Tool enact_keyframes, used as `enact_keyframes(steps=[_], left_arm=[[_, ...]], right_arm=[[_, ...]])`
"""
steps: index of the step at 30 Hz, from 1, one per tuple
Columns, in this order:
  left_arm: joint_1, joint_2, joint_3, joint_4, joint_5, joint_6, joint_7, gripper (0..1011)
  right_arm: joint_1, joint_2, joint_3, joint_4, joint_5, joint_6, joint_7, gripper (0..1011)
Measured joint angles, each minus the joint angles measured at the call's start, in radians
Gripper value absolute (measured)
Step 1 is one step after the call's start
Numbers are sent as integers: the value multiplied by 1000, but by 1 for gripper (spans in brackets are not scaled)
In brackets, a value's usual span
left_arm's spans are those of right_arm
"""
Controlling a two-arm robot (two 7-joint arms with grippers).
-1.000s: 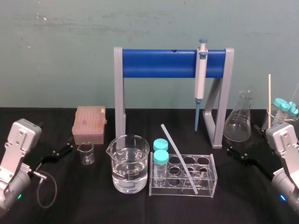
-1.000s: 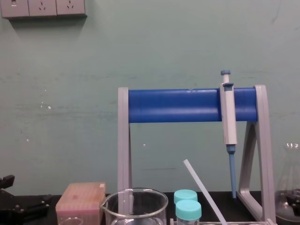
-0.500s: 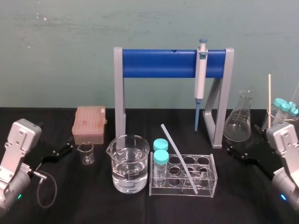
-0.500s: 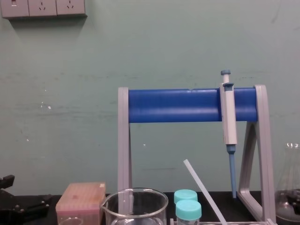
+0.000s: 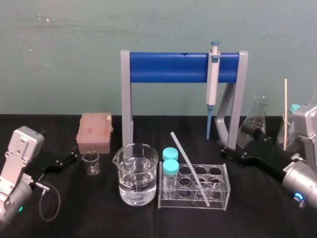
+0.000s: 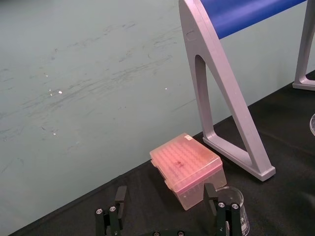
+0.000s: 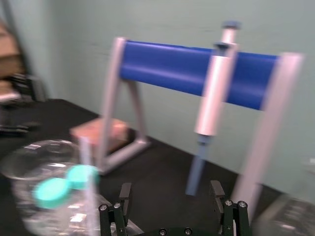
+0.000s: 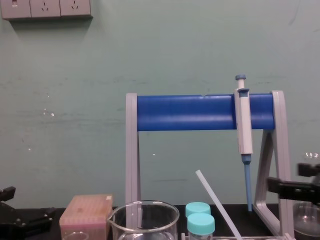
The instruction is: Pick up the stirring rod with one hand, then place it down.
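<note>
The stirring rod [image 5: 189,167] is standing tilted in the clear test tube rack [image 5: 225,196] in the middle of the black tabletop [image 5: 99,213]. Its lower end sits in a hole on the near right side of the rack, and its upper end leans away to the far left, above the rack. In the chest view I see it as a slanted white line in front of the stand. Nothing is holding it. My right gripper [image 7: 170,196] is low over the tabletop to the right of the rack, near the right foot of the blue stand [image 5: 168,68] and in front of the conical flask [image 5: 258,116]. Its jaws are spread apart and empty, pointing left toward the rack, and there is a clear gap between them and the rod. My left gripper [image 6: 165,196] rests far on the left side of the tabletop, near the small beaker [image 5: 91,162] and the pink tip box [image 5: 94,131]; its jaws are also apart and hold nothing. Just left of the rack stands a big beaker [image 5: 136,173] with water. Two vials with teal caps [image 5: 171,167] stand in the left end of the rack. The grey and blue pipette [image 5: 212,87] hangs on the right part of the stand's blue bar.
</note>
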Motion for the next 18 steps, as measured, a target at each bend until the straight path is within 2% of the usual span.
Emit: enact_keyframes(steps=[2, 6, 11, 18], left_arm=[[0, 0, 0, 0, 0, 0, 0, 1000], [0, 0, 0, 0, 0, 0, 0, 1000], [0, 0, 0, 0, 0, 0, 0, 1000], [0, 0, 0, 0, 0, 0, 0, 1000]], right_arm=[[8, -5, -2, -20, 48, 42, 71, 1003], [23, -13, -16, -34, 81, 85, 150, 1003], [58, -28, -46, -23, 89, 118, 219, 1003], [120, -62, -93, 25, 62, 131, 247, 1003]])
